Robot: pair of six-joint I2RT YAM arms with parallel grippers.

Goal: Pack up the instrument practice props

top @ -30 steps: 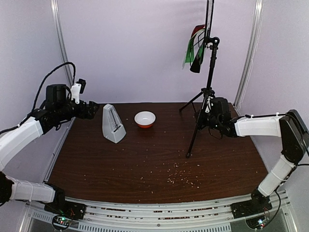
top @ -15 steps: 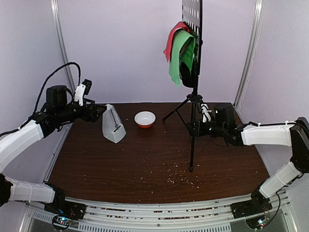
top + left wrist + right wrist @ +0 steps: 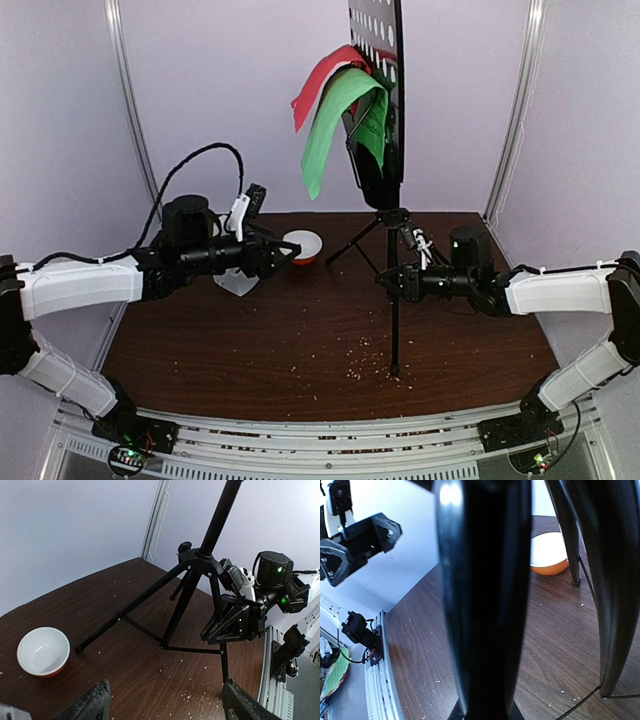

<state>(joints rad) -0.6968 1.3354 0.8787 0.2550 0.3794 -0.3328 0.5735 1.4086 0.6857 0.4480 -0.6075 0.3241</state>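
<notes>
The black tripod music stand (image 3: 392, 330) stands right of centre, with its perforated desk (image 3: 378, 60) at the top. A red page (image 3: 322, 80) and a green page (image 3: 335, 125) hang off the desk to the left. My right gripper (image 3: 394, 284) is shut on the stand's lower tube, which fills the right wrist view (image 3: 485, 600). My left gripper (image 3: 286, 256) is open and empty, beside the bowl and left of the tripod (image 3: 192, 580). Its fingertips (image 3: 95, 702) frame bare table. The white metronome (image 3: 238, 284) is mostly hidden behind my left arm.
A small white-and-orange bowl (image 3: 301, 245) sits at the back centre, also in the left wrist view (image 3: 43, 651) and the right wrist view (image 3: 549, 554). Crumbs (image 3: 372, 368) lie by the stand's near foot. Purple walls close off the back and sides.
The right gripper has carried the stand left and nearer, with the desk and pages swinging left. The left arm has swung right, past the metronome to beside the bowl.
</notes>
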